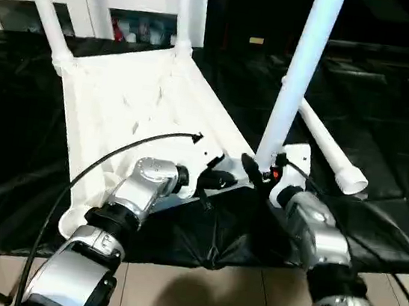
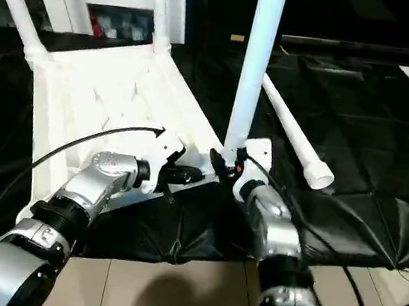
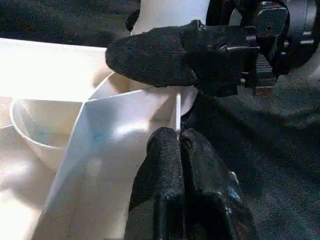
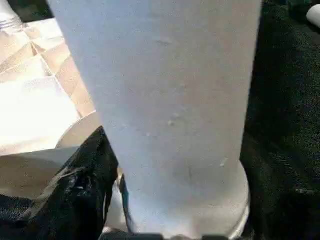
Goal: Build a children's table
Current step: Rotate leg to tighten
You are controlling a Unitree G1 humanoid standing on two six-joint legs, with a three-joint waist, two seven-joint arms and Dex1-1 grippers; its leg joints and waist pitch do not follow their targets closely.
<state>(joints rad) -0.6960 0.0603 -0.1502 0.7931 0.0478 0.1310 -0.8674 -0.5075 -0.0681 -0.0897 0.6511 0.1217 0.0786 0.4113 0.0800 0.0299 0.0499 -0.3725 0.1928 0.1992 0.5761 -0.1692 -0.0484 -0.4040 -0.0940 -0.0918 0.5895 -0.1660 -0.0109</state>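
Left eye view is showing two far legs (image 1: pixel 45 15) standing socketed, the right gripper (image 1: pixel 262 172) opening around a third (image 1: pixel 298 75) upright in the top (image 1: pixel 120 104), the left gripper (image 1: pixel 212 178) pinching the top's near rib shut, the fourth (image 1: pixel 329 150) lying beyond.

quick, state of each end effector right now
Left end effector: shut, pinching a thin rib of the white plastic tabletop.
Right end effector: opening around the base of the upright white tubular leg.

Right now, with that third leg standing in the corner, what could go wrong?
The right gripper is opening around the upright leg near its base, so the tall leg could lean if it isn't fully seated.
The left gripper pinches just a thin rib of the tabletop; it might slip and let the top shift.
The loose leg lies on the black cloth nearby and could roll if bumped.
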